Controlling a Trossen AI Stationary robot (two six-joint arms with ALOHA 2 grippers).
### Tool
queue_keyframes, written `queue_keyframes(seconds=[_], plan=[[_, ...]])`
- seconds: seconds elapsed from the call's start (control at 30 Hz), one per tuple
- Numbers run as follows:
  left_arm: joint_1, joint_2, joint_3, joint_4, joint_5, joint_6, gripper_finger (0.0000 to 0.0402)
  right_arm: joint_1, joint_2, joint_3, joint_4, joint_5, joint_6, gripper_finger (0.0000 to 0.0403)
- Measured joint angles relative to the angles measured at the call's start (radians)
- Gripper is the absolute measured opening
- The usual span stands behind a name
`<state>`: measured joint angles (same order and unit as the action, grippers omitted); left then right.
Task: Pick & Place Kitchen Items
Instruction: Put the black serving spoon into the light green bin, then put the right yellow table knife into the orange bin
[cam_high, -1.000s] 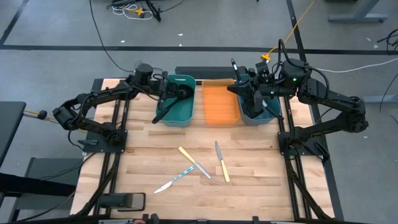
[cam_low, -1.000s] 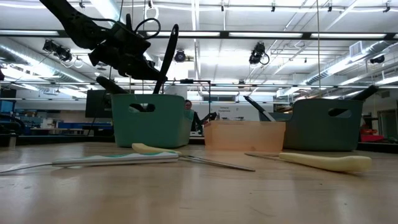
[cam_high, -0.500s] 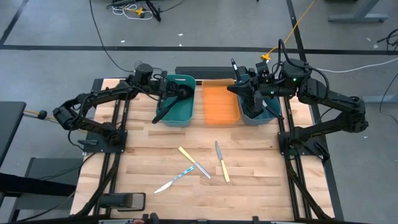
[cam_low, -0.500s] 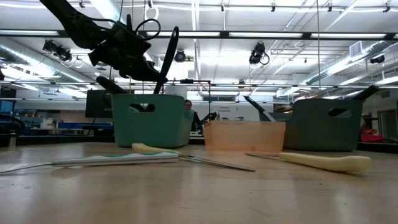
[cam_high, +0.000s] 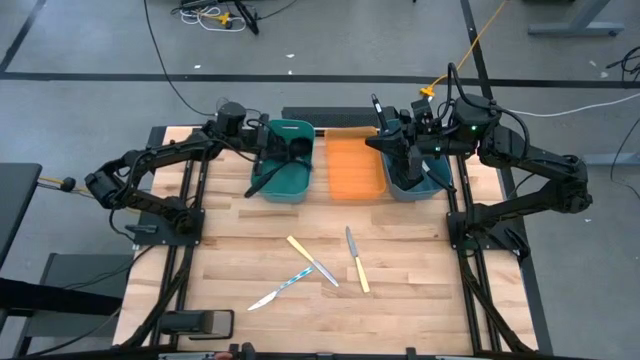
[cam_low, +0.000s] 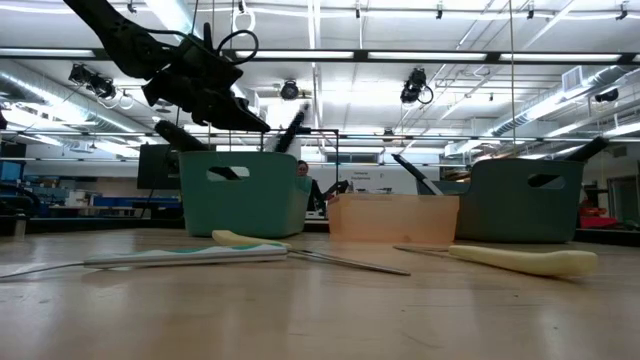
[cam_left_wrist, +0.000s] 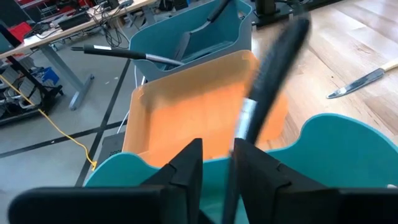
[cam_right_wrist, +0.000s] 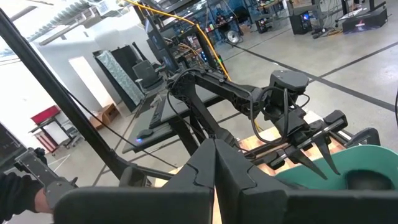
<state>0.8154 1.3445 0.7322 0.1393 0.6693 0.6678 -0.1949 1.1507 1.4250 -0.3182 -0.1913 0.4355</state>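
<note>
My left gripper (cam_left_wrist: 217, 168) is open and hovers over the left teal bin (cam_high: 283, 188). A black utensil (cam_left_wrist: 273, 68) with a metal neck passes through the gap between its fingers, blurred. In the low view its upper end (cam_low: 291, 130) sticks up just above the bin's rim. In the high view its handle (cam_high: 262, 182) leans to the bin's right side. My right gripper (cam_right_wrist: 214, 163) is shut with nothing in it, raised over the right teal bin (cam_high: 436, 181). Three knives lie on the table: two with pale yellow handles (cam_high: 300, 247) (cam_high: 359, 273) and one with a light-blue handle (cam_high: 291, 283). My left gripper has its two fingers (cam_left_wrist: 186, 171) on either side of the black utensil's metal neck (cam_left_wrist: 247, 118). Whether they touch it, I cannot tell. The utensil stands tilted, its lower end down in the bin.
The orange tray (cam_high: 355, 170) sits between the two bins at the table's far edge. Black utensils (cam_left_wrist: 186, 43) stand in the right bin. The near half of the table holds only the three knives.
My left gripper has opened without shifting. The black utensil, which stood high above the bin's rim between the fingers, has dropped into the left teal bin. Only its upper end shows above the rim now.
</note>
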Motion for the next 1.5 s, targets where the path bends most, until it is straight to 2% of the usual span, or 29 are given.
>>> queue_keyframes(seconds=[0.77,1.1,1.5], plan=[[0.0,-0.007,0.002,0.003,-0.004,-0.009,0.0105,0.0,0.0,0.0,0.0,0.0,0.0,0.0004],[-0.005,-0.067,0.051,0.01,-0.003,-0.19,0.0105,0.0,0.0,0.0,0.0,0.0,-0.02,0.0004],[-0.087,-0.209,0.056,0.01,-0.003,-0.277,0.0105,0.0,0.0,0.0,0.0,0.0,-0.104,0.0004]])
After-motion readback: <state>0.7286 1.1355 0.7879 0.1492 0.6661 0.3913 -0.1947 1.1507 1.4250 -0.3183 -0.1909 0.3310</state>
